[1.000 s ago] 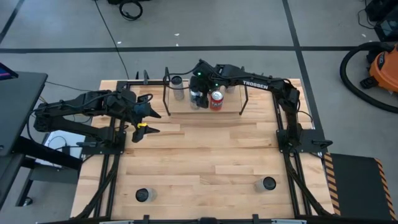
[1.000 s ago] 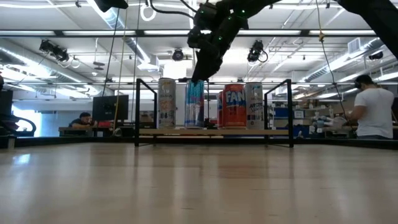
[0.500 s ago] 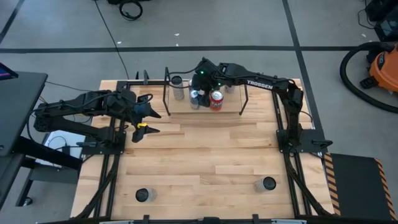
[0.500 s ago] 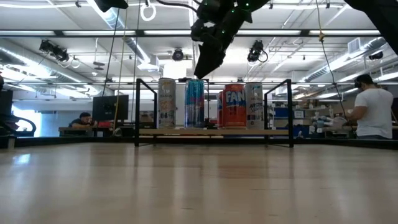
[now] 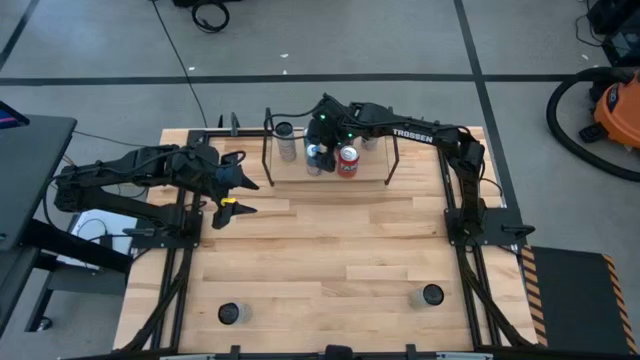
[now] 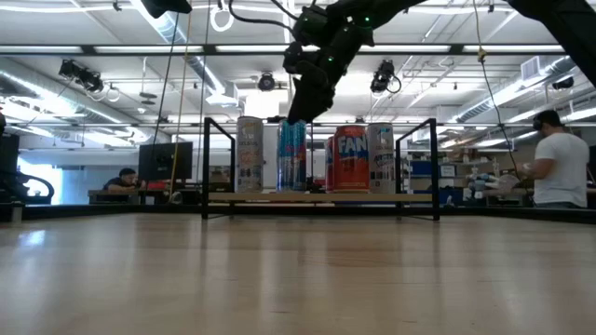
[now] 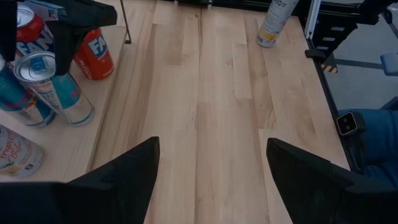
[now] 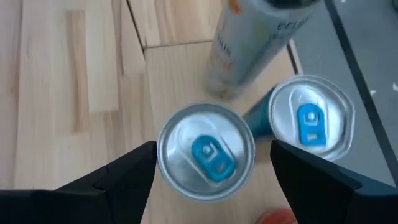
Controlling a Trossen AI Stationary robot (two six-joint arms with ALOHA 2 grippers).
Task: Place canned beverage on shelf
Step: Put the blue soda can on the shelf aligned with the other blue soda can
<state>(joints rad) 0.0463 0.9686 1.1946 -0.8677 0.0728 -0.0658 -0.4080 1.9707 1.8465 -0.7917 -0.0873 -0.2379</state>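
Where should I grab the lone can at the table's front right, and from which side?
Take the front-right can around its round side wall, coming straight down from above: it stands upright with bare table on every side, so fingers can straddle it freely.

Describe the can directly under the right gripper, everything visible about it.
The slim blue can stands upright on the shelf, its silver lid and blue pull tab facing up. A matching blue can and a pale slim can stand close by. The right gripper is open straddling its top, fingers apart from it.
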